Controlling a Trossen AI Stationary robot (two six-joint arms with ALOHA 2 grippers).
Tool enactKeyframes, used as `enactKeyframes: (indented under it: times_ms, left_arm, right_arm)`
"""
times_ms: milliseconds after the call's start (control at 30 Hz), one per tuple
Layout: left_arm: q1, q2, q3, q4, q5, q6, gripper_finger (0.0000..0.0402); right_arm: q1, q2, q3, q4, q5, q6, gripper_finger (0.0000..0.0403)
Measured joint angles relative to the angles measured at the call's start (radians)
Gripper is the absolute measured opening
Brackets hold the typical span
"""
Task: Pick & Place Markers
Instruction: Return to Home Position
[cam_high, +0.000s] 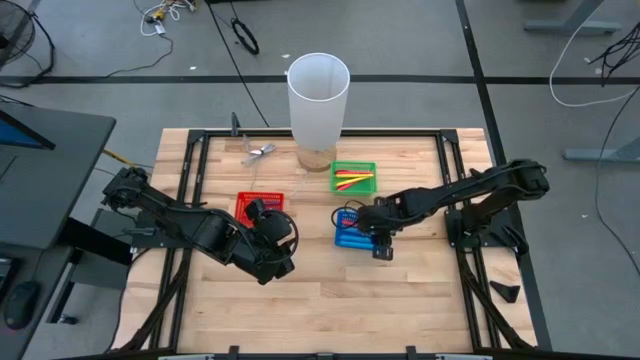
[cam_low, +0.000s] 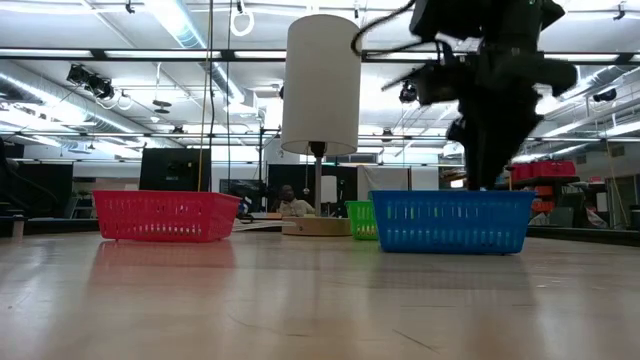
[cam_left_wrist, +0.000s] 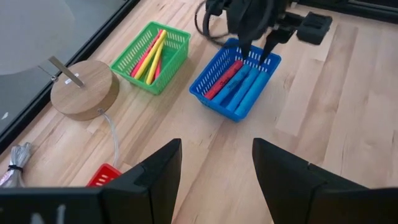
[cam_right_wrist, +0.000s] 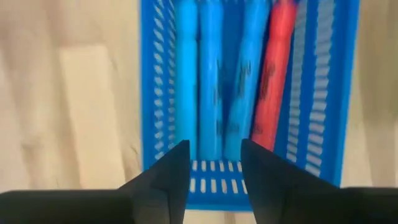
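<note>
On the counter (cam_high: 320, 300), the blue basket (cam_left_wrist: 211, 102) holds three blue markers (cam_right_wrist: 210, 74) and a red marker (cam_right_wrist: 273, 74), lying lengthwise side by side. The green basket (cam_left_wrist: 130, 78) holds yellow and pink markers (cam_left_wrist: 153, 50). The right gripper (cam_right_wrist: 214, 146) hangs part open and empty over the blue basket; the left gripper (cam_left_wrist: 216, 143) is part open too.
</note>
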Motion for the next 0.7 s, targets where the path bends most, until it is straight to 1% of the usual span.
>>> enactKeyframes:
  times_ms: [133, 300, 400, 467, 567, 633, 700]
  left_arm:
    - [-0.002, -0.016, -0.001, 0.007, -0.026, 0.003, 0.0204]
    - [-0.025, -0.043, -0.001, 0.016, -0.167, 0.081, 0.0204]
    - [-0.033, -0.046, -0.001, 0.018, -0.221, 0.144, 0.0204]
    - [-0.035, -0.047, -0.001, 0.02, -0.243, 0.181, 0.0204]
    - [-0.03, -0.047, -0.001, 0.022, -0.249, 0.192, 0.0204]
    - [-0.022, -0.047, -0.001, 0.022, -0.266, 0.191, 0.0204]
    - [-0.015, -0.048, -0.001, 0.029, -0.265, 0.151, 0.0204]
  right_arm:
    - [0.0, -0.072, 0.0, 0.073, -0.004, 0.016, 0.0144]
    - [0.008, -0.194, 0.0, 0.163, -0.003, 0.08, 0.0144]
    - [0.021, -0.274, 0.0, 0.221, -0.004, 0.113, 0.0144]
    - [0.031, -0.325, 0.0, 0.275, -0.003, 0.137, 0.0144]
    - [0.041, -0.39, 0.0, 0.379, -0.003, 0.16, 0.0145]
    - [0.043, -0.422, 0.0, 0.464, -0.003, 0.179, 0.0145]
    - [0.043, -0.445, 0.0, 0.554, -0.003, 0.178, 0.0144]
